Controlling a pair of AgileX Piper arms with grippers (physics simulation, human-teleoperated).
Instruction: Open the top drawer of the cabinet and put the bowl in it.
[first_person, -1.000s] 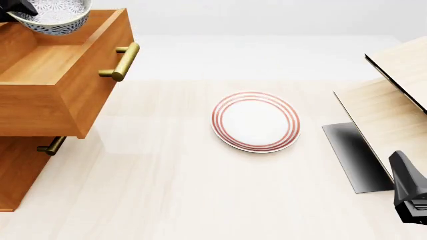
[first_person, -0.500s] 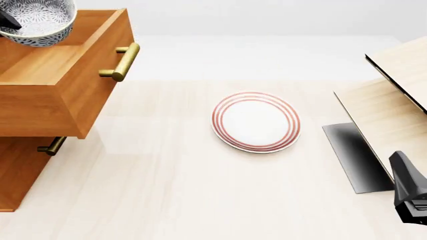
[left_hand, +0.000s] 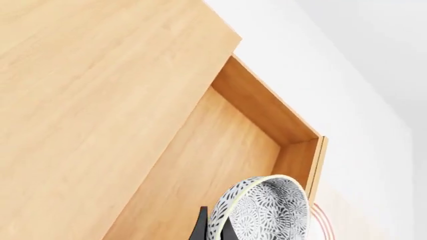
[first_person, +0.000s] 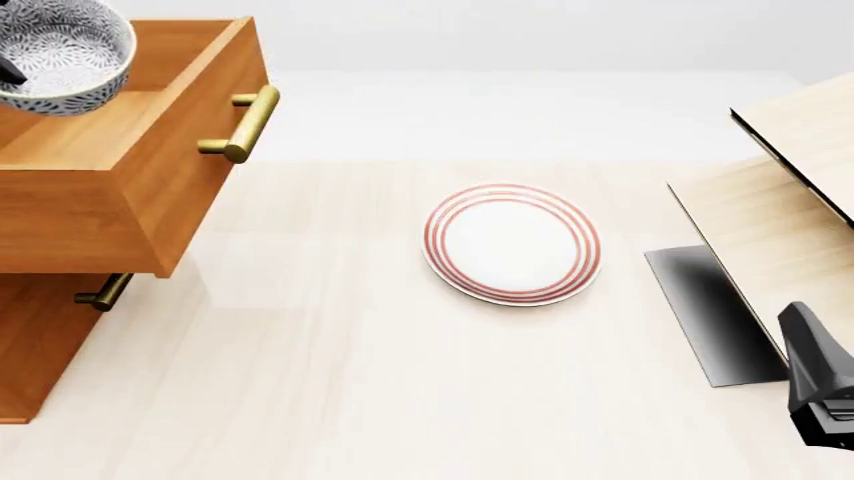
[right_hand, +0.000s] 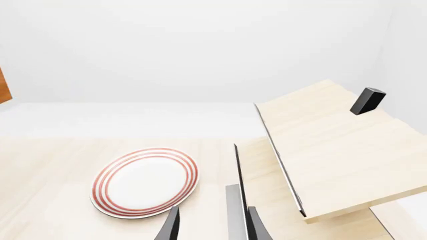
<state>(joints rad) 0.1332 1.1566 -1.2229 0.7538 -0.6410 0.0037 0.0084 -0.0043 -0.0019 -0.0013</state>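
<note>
The cabinet (first_person: 40, 350) stands at the left with its top drawer (first_person: 127, 130) pulled out; the brass handle (first_person: 240, 125) faces the table. The speckled bowl (first_person: 60, 50) hangs over the open drawer's back left part, tilted, above its floor. In the left wrist view my left gripper (left_hand: 215, 229) is shut on the rim of the bowl (left_hand: 267, 210), one finger outside and one inside, above the drawer's inside (left_hand: 220, 150). My right gripper (right_hand: 213, 227) is open and empty, low at the right, seen as a dark arm (first_person: 817, 385) in the front view.
A white plate with red rings (first_person: 511, 243) lies mid-table, also in the right wrist view (right_hand: 145, 181). A pale wooden structure (first_person: 787, 200) with a dark panel (first_person: 707, 315) stands at the right. The second drawer's handle (first_person: 104, 292) sits under the open drawer.
The bowl in my left gripper has moved left and a little down over the open drawer. The right arm has not moved.
</note>
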